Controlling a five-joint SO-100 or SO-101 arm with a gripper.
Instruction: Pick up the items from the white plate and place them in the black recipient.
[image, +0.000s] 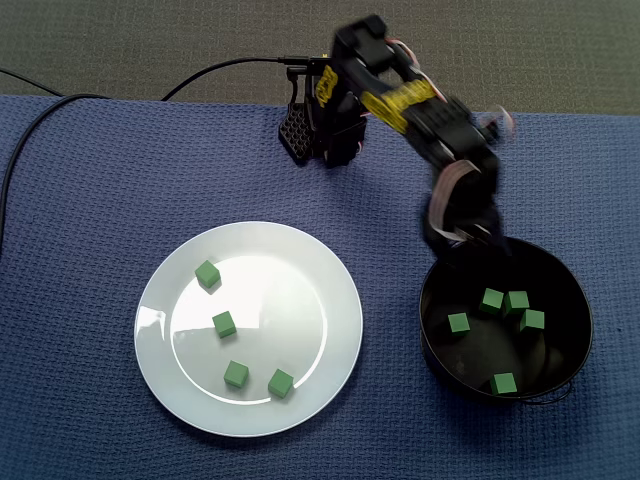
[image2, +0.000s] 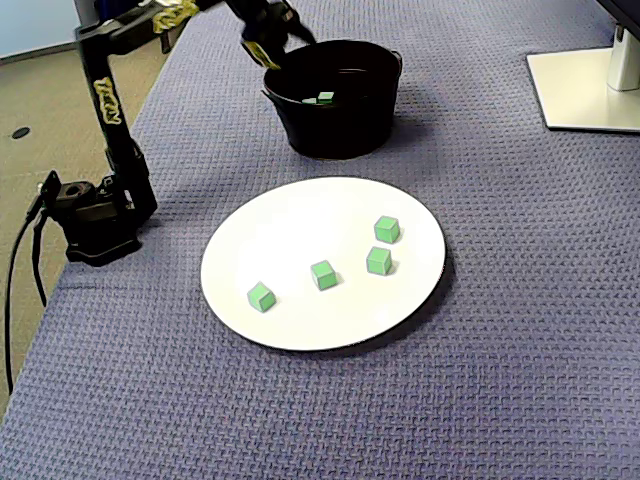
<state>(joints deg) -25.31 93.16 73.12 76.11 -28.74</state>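
Pincer: over the rim of the black bowl, on the side nearest the arm's base. It is motion-blurred, so I cannot tell whether it is wide, narrow or carrying anything.
Arm: I see it stretched out from its base at the bench's edge, wrist angled down.
Green cubes: small and alike. I count five in the bowl and four spread apart on the white plate beside it.
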